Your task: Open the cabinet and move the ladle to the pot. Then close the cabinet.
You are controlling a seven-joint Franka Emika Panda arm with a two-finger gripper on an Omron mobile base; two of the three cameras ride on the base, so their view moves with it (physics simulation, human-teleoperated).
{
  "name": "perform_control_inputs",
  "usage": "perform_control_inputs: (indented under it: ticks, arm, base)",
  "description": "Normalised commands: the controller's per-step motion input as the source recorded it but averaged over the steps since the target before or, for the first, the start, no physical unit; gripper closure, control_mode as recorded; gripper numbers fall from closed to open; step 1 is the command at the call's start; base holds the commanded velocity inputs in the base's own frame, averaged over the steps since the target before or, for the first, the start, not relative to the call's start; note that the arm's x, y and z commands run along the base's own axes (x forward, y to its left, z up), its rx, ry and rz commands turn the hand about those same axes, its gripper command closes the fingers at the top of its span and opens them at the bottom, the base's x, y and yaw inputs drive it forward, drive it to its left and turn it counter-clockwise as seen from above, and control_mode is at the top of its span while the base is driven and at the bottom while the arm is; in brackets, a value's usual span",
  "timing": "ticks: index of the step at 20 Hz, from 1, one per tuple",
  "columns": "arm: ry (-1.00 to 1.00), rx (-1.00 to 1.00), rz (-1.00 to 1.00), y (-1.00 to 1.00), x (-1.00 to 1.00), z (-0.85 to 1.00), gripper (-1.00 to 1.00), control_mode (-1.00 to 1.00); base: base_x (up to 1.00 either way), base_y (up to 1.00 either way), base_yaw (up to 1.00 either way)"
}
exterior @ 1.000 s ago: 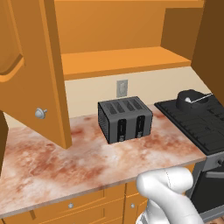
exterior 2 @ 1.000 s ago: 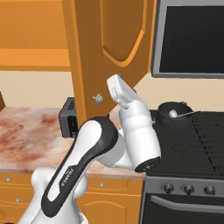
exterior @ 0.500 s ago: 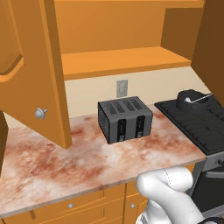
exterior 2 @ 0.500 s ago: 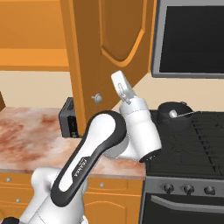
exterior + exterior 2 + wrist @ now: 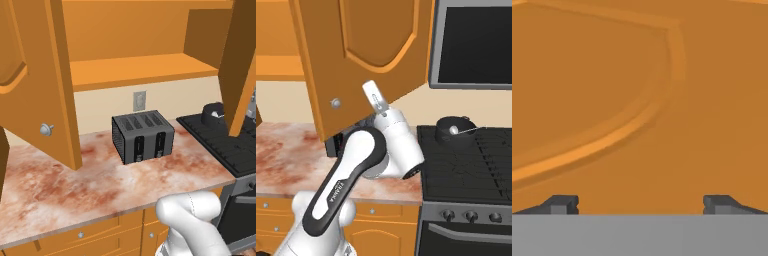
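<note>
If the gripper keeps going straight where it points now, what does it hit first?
Most likely the cabinet's right door: the open gripper faces its arched panel squarely, nothing between. How near is unclear.

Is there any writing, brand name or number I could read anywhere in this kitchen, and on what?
Dark lettering runs along the robot's forearm: too small and blurred to read.
Toaster, stove knobs, wall outlet and cabinet door: no readable text or signs.

A marbled reddish countertop [image 5: 60, 195] is backed by a cream wall [image 5: 100, 107] bearing an outlet [image 5: 139, 101]; orange drawers [image 5: 80, 235] are set below.
</note>
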Motion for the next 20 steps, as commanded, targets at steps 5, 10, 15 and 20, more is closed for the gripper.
perform_control_inputs:
  ticks: [5, 10, 15, 20]
  arm:
    - [0.0, 0.0, 0.05, 0.83, 0.21, 0.0, -1.0, -1.0]
    - [0.0, 0.0, 0.01, 0.52, 0.67, 0.0, -1.0, -1.0]
    - [0.0, 0.0, 0.0, 0.34, 0.77, 0.0, -1.0, -1.0]
    - [0.0, 0.0, 0.0, 0.3, 0.82, 0.0, -1.0, -1.0]
  base:
    - [0.0, 0.0, 0.0]
    - [0.0, 0.0, 0.0]
    - [0.0, 0.0, 0.0]
    - [0.0, 0.0, 0.0]
